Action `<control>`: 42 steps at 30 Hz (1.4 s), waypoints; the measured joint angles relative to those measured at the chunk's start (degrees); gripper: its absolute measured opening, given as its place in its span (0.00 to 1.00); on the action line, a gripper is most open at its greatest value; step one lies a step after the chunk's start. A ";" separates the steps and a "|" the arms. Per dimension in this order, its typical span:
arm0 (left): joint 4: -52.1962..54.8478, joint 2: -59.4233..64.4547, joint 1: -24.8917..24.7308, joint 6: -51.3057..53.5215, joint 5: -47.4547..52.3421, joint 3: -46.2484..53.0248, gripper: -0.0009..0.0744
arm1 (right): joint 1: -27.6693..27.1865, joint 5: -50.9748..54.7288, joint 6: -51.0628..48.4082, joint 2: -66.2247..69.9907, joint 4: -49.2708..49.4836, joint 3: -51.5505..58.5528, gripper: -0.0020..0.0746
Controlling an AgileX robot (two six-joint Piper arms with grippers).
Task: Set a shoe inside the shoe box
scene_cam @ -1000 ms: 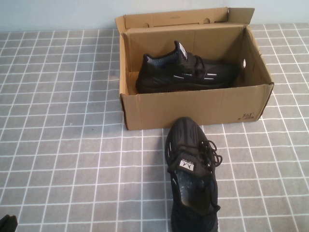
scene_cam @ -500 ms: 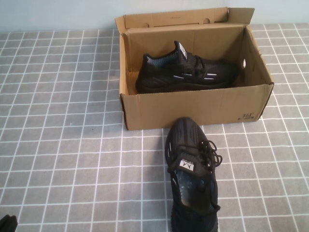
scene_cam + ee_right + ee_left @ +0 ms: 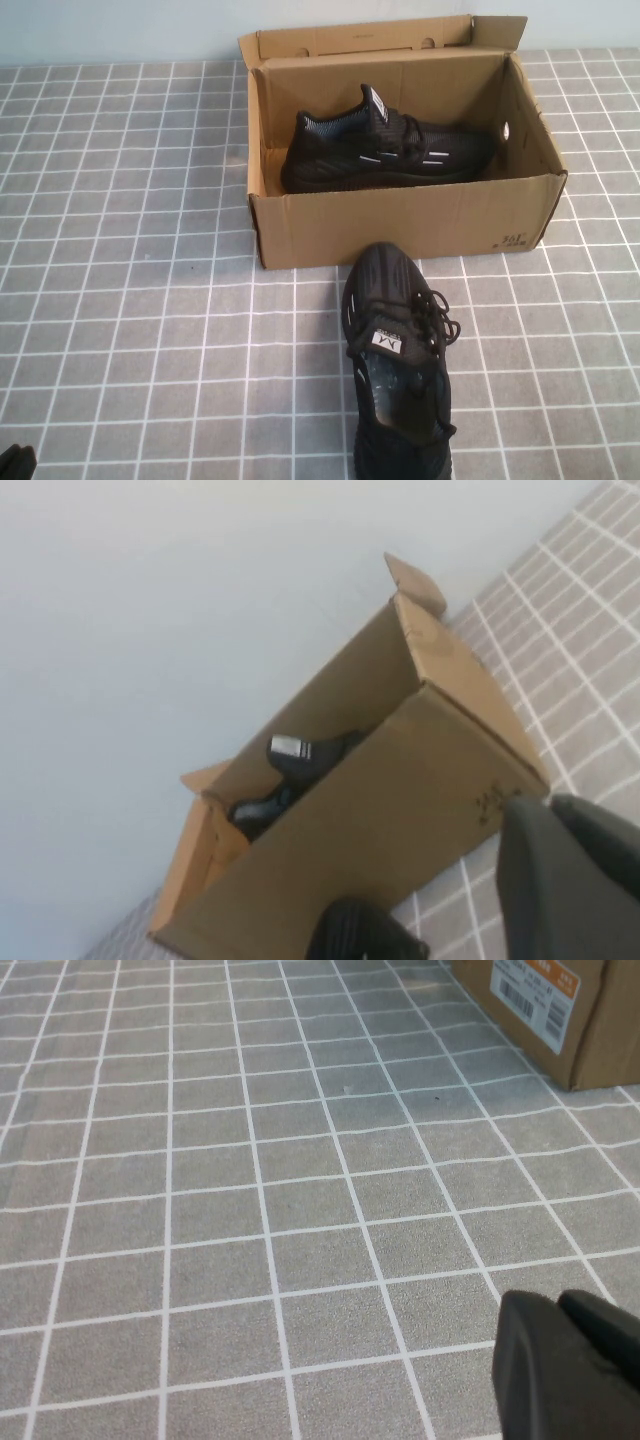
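Note:
The brown cardboard shoe box (image 3: 400, 222) stands open at the far middle of the table, flap lid up. One black sneaker (image 3: 385, 152) sits upright inside it. Its look-alike, the second black sneaker (image 3: 398, 360), sits on the table just in front of the box, toe toward the box. My left gripper (image 3: 15, 462) is parked at the near left corner, shut and empty (image 3: 555, 1302). My right gripper (image 3: 553, 806) is out of the high view; in its wrist view it is shut and empty, near the box (image 3: 380, 810) and the outer shoe's toe (image 3: 360, 935).
The table is covered by a grey cloth with a white grid (image 3: 130, 300). A pale wall (image 3: 120, 30) runs behind the box. A box corner with an orange and white label (image 3: 545, 1000) shows in the left wrist view.

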 joint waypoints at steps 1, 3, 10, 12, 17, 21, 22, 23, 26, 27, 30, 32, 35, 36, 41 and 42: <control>0.00 0.00 0.00 0.00 0.00 0.00 0.01 | 0.00 1.32 -0.12 0.00 0.02 0.00 0.01; 0.00 0.00 0.00 0.00 0.00 0.00 0.01 | 0.00 4.89 -1.02 0.00 -0.20 -1.47 0.01; 0.00 0.00 0.00 0.00 0.00 0.00 0.01 | 0.00 24.72 -2.89 9.68 -7.35 -15.71 0.01; 0.00 0.00 0.00 0.00 0.00 0.00 0.01 | 0.00 30.63 -4.52 15.14 -8.68 -19.23 0.01; 0.00 0.00 0.00 0.00 0.00 0.00 0.01 | 0.00 40.15 -9.65 28.32 -10.08 -27.06 0.01; 0.00 0.00 0.00 0.00 0.00 0.00 0.01 | 0.00 44.80 -14.47 38.97 -10.34 -32.12 0.01; 0.00 0.00 0.00 0.00 0.00 0.00 0.01 | 0.00 46.19 -15.59 41.47 -10.34 -33.67 0.01; 0.00 0.00 0.00 0.00 0.00 0.00 0.01 | 0.00 47.30 -16.41 43.39 -10.34 -35.04 0.01; 0.00 0.00 0.00 0.00 0.00 0.00 0.01 | 0.00 50.63 -18.42 49.60 -10.45 -40.67 0.01; 0.00 0.00 0.00 0.00 0.00 0.00 0.01 | 0.27 51.46 -18.87 51.57 -10.45 -42.62 0.01; 0.00 0.00 0.00 0.00 0.00 0.00 0.01 | 2.50 53.24 -19.18 56.79 -11.99 -47.96 0.01; 0.00 0.00 0.00 0.00 0.00 0.00 0.01 | 5.44 53.47 -18.55 59.48 -13.74 -50.96 0.01; 0.00 0.00 0.00 0.00 0.00 0.00 0.01 | 12.25 53.47 -16.24 63.53 -17.66 -55.25 0.01; 0.00 0.00 0.00 0.00 0.00 0.00 0.01 | 15.18 53.35 -15.16 65.01 -19.31 -56.53 0.01; 0.00 0.00 0.00 0.00 0.00 0.00 0.01 | 29.96 54.18 -12.55 73.23 -27.24 -62.27 0.01; 0.00 0.00 0.00 0.00 0.00 0.00 0.01 | 32.87 54.99 -12.55 75.02 -28.70 -63.55 0.01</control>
